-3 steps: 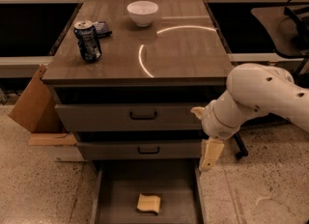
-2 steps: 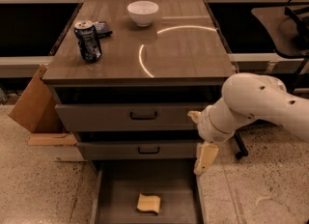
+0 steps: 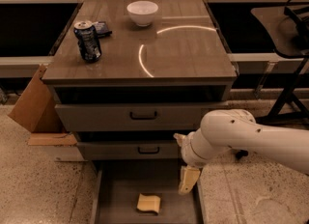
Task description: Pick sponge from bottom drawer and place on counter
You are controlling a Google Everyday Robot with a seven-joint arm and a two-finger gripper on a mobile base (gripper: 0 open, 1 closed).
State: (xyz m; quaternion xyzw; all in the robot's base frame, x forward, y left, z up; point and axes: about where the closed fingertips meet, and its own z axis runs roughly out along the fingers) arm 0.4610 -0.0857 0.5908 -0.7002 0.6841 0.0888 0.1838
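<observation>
The small pale-yellow curled sponge [image 3: 148, 203] lies untouched on the flat grey floor of the open bottom drawer [image 3: 118, 189], and the white arm's cream-tipped gripper [image 3: 188, 180], open or closed I cannot tell, has sunk lower and leftward over the drawer's right side, so a grasp looks near, well before the glossy wood-grain counter [image 3: 183, 54] beyond.

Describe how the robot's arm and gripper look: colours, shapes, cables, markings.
The arm is white, thick and smoothly rounded, with a bulbous joint and a few small dark dots on its shell. No cables or lettering are visible. The gripper, over the right side of the open bottom drawer, is narrower and pale cream-yellow.
</observation>
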